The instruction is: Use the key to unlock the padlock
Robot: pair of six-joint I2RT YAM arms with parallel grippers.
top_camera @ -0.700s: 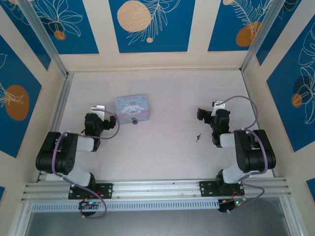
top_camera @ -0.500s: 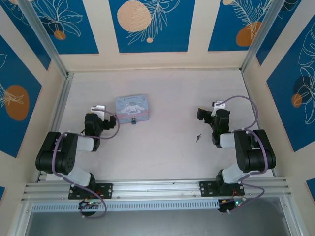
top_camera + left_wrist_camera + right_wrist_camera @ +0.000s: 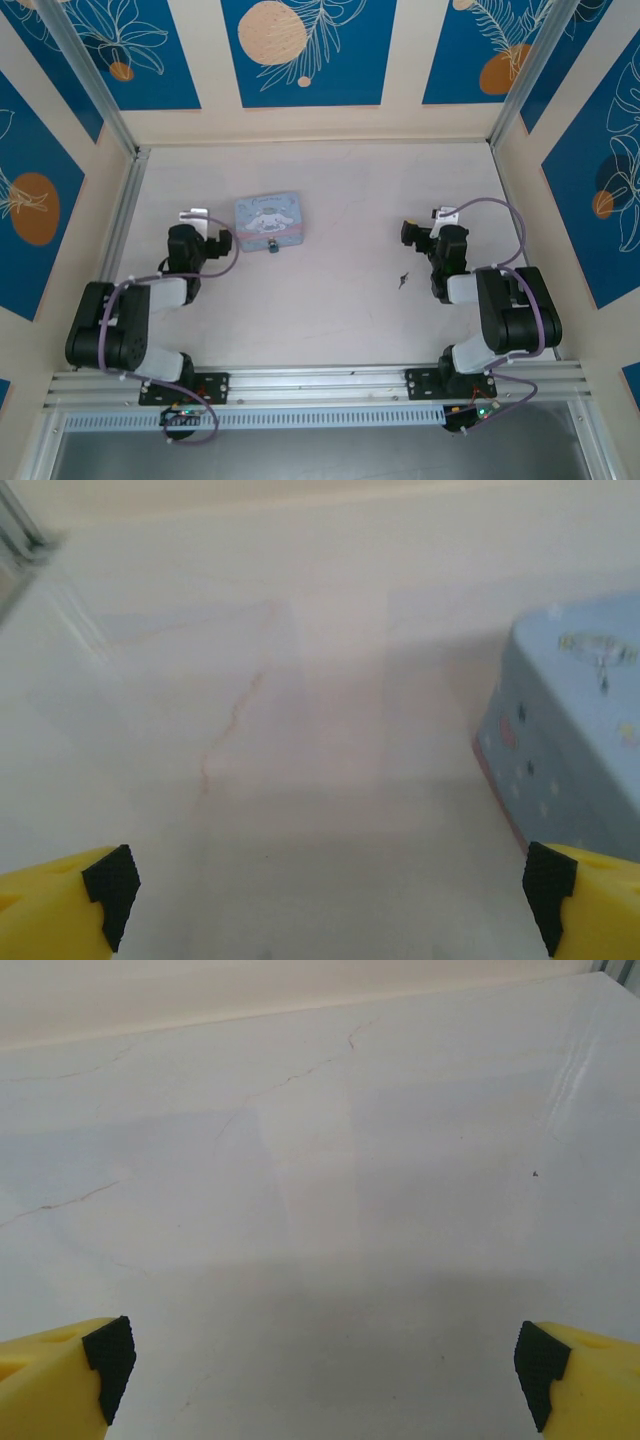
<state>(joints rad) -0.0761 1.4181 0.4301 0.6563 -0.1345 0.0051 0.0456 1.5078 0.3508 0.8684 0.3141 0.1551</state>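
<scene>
Left arm's just shifted: elbow pulled back toward the rail, and its claw [image 3: 328, 895] has edged upward, still left of the tin [image 3: 268, 220], fingers wide apart, nothing in them. I read that as still positioning, no grasp begun. Padlock [image 3: 272, 246] sits at the tin's near edge; touching or hooked on, I can't tell. Key [image 3: 402, 279] lies alone on the tabletop [image 3: 340, 180], a speck, orientation unreadable. Right claw [image 3: 325, 1370] near it, unmoved, spread apart, empty.
</scene>
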